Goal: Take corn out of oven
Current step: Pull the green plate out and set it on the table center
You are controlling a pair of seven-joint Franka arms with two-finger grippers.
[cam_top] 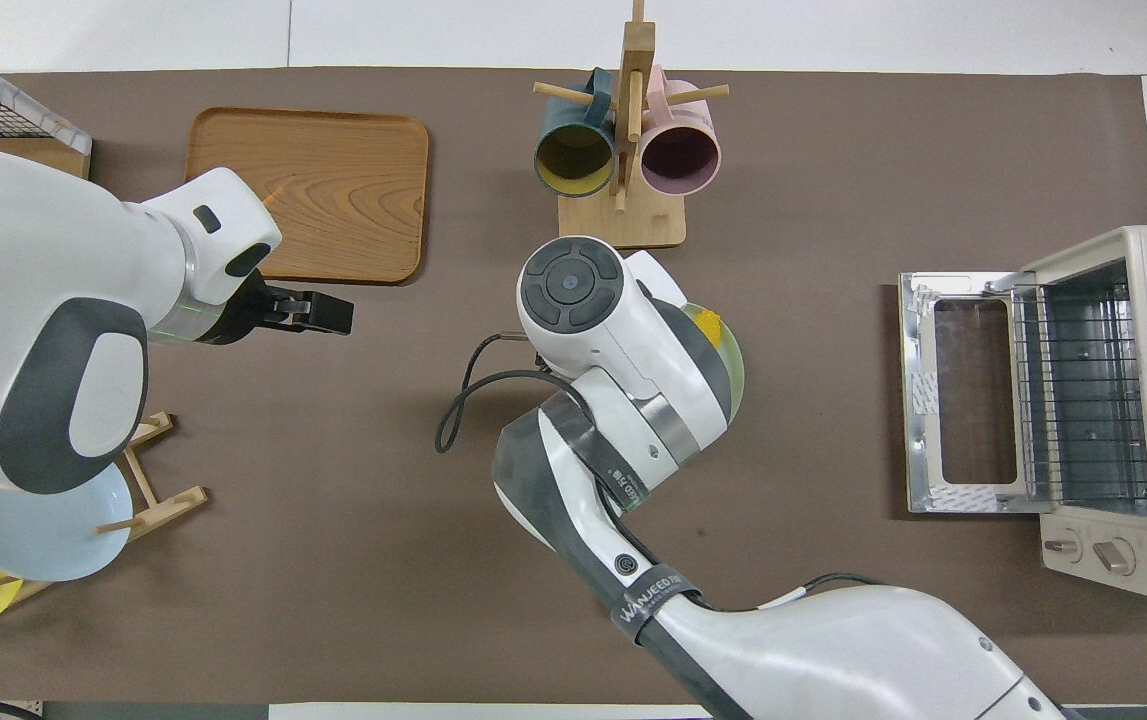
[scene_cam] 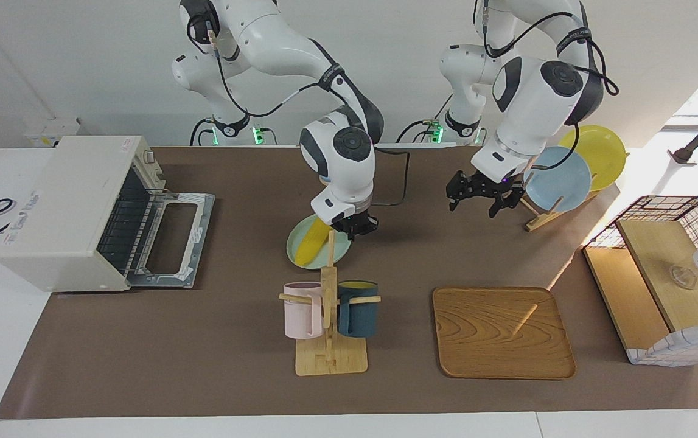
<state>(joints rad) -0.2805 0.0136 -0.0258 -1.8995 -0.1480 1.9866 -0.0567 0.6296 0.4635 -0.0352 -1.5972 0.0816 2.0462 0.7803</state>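
Corn lies on pale green plate, on bench just robot-side of mug rack, clear of open oven. Right tool sits at plate rim; grip is nearly closed on it. Left tool is spread, idle over bench. Corn is judged light, stiff, slippery: best carried via plate edge.

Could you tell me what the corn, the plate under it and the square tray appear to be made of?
Corn: probably plastic; smooth, evenly bright yellow, no kernel texture visible.
Pale green plate: plastic or glazed ceramic, cannot tell which; smooth, uniform colour.
Tray: wood or wood-look laminate; curved grain lines, satin finish.
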